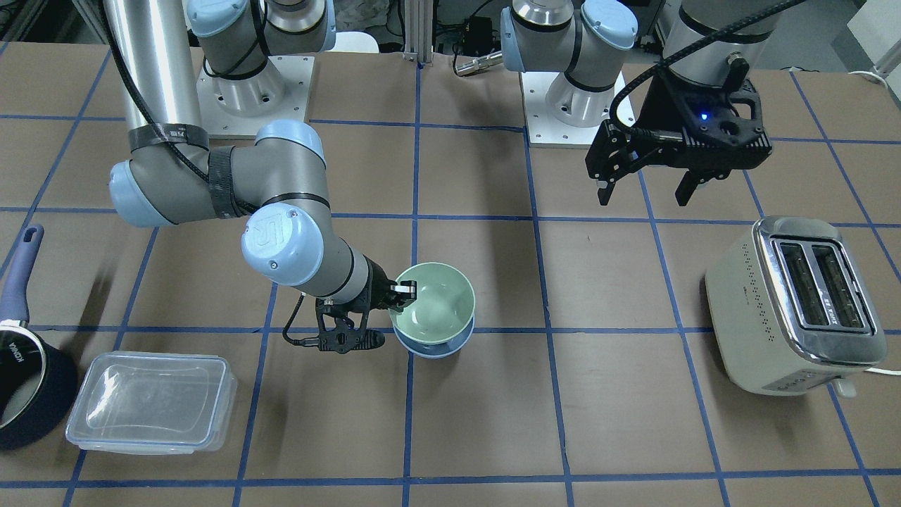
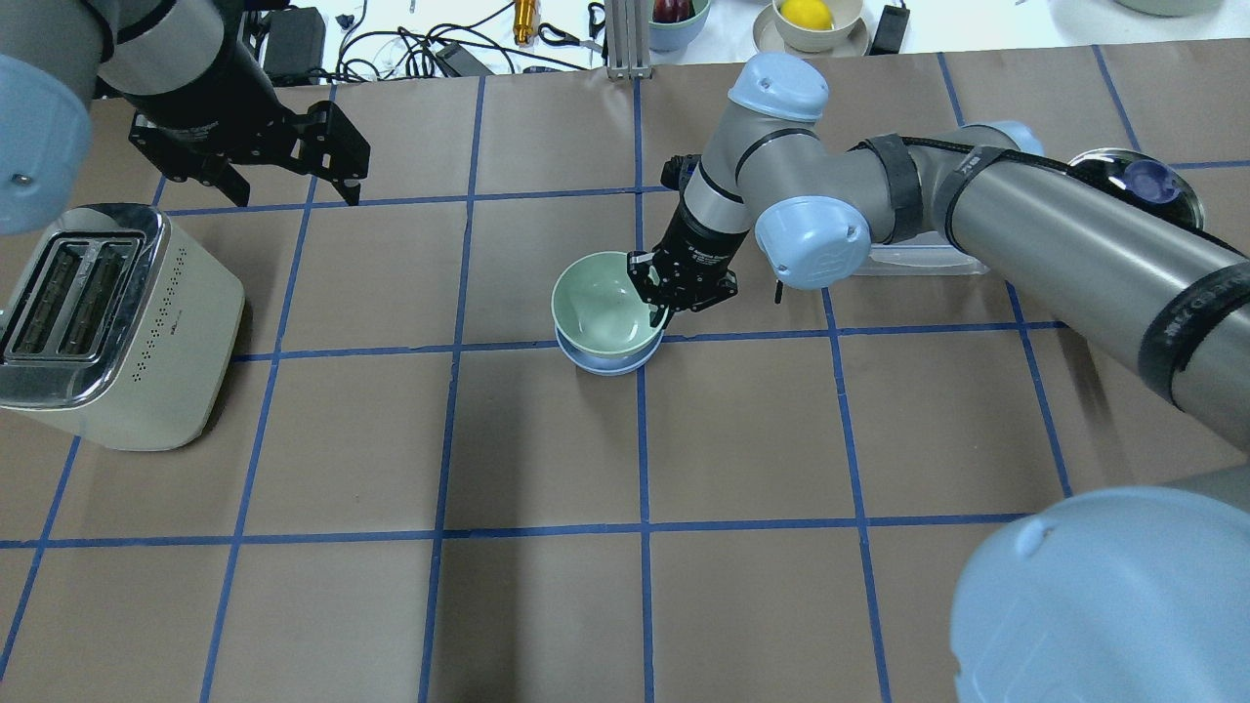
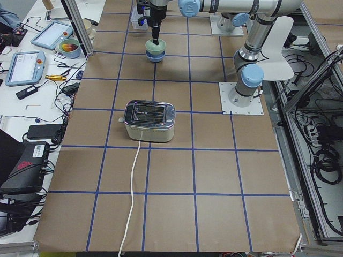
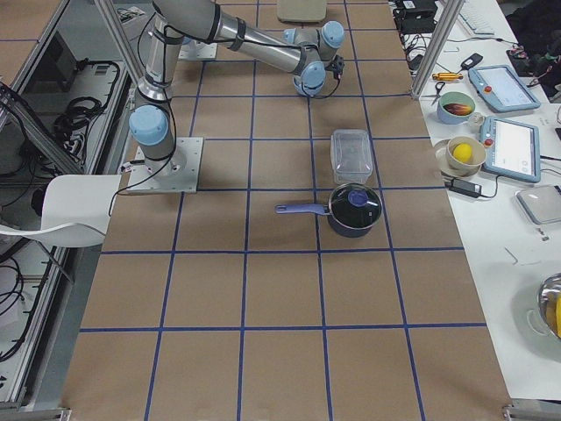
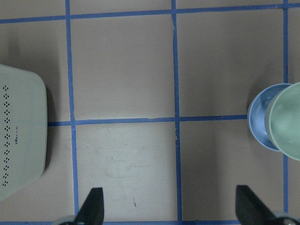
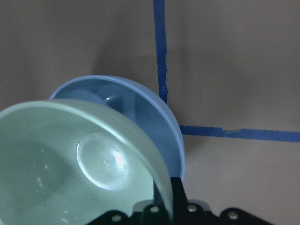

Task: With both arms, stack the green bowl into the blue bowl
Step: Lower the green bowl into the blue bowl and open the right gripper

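The green bowl (image 1: 433, 306) is over the blue bowl (image 1: 436, 346) at the table's middle, its base inside the blue rim. It is offset and slightly tilted, and I cannot tell if it rests fully. My right gripper (image 1: 405, 289) is shut on the green bowl's rim, one finger inside and one outside. The right wrist view shows the green bowl (image 6: 70, 159) above the blue bowl (image 6: 140, 112). My left gripper (image 1: 644, 186) is open and empty, raised above the table near the toaster. The left wrist view shows both bowls (image 5: 276, 117) at its right edge.
A cream and chrome toaster (image 1: 795, 303) stands on my left side. A clear lidded container (image 1: 151, 412) and a dark navy saucepan (image 1: 28, 366) sit on my right side. The right arm's elbow (image 2: 811, 239) hangs over the table beside the bowls.
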`<action>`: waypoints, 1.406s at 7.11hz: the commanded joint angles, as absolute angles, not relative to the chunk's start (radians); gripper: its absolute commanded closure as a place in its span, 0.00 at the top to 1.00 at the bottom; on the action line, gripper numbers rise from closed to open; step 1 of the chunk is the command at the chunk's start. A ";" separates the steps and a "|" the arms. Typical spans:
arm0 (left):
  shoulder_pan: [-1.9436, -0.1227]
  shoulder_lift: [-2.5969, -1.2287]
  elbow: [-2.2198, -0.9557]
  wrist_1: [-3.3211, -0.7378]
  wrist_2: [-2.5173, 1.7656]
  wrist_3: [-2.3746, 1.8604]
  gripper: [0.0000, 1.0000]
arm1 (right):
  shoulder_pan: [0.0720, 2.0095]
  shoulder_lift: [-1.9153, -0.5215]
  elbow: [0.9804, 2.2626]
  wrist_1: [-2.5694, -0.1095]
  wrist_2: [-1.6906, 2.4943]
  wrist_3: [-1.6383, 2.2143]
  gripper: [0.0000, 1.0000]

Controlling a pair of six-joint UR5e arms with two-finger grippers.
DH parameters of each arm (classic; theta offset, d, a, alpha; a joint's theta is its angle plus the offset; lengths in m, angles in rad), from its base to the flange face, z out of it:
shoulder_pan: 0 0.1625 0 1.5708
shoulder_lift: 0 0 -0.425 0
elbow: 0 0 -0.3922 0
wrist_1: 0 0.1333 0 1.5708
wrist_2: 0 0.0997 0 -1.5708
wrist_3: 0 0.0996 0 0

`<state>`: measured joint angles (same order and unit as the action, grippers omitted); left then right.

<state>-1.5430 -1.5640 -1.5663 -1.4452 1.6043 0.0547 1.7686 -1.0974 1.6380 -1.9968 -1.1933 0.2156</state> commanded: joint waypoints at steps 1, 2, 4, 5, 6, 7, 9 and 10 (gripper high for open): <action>-1.560 -1.566 -1.572 -1.442 1.609 0.058 1.00 | 1.769 -1.095 1.637 -1.996 -1.192 0.215 0.00; -1.560 -1.568 -1.572 -1.439 1.608 0.057 1.00 | 1.769 -1.094 1.632 -2.000 -1.190 0.215 0.00; -1.560 -1.568 -1.572 -1.439 1.608 0.057 1.00 | 1.769 -1.088 1.632 -2.048 -1.193 0.207 0.61; -1.560 -1.568 -1.572 -1.439 1.608 0.057 1.00 | 1.767 -1.089 1.628 -2.048 -1.195 0.212 0.87; -1.560 -1.568 -1.572 -1.439 1.608 0.057 1.00 | 1.752 -1.106 1.620 -2.042 -1.204 0.209 0.93; -1.560 -1.566 -1.572 -1.440 1.608 0.057 1.00 | 1.749 -1.123 1.594 -2.025 -1.207 0.216 0.97; -1.560 -1.566 -1.572 -1.439 1.608 0.057 1.00 | 1.711 -1.213 1.539 -1.836 -1.306 0.206 1.00; -1.560 -1.566 -1.572 -1.439 1.608 0.057 1.00 | 1.656 -1.292 1.536 -1.716 -1.392 0.193 1.00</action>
<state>-1.5600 -1.5663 -1.5723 -1.4390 1.6076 0.0567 1.7081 -1.2041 1.5512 -1.8579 -1.2939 0.2061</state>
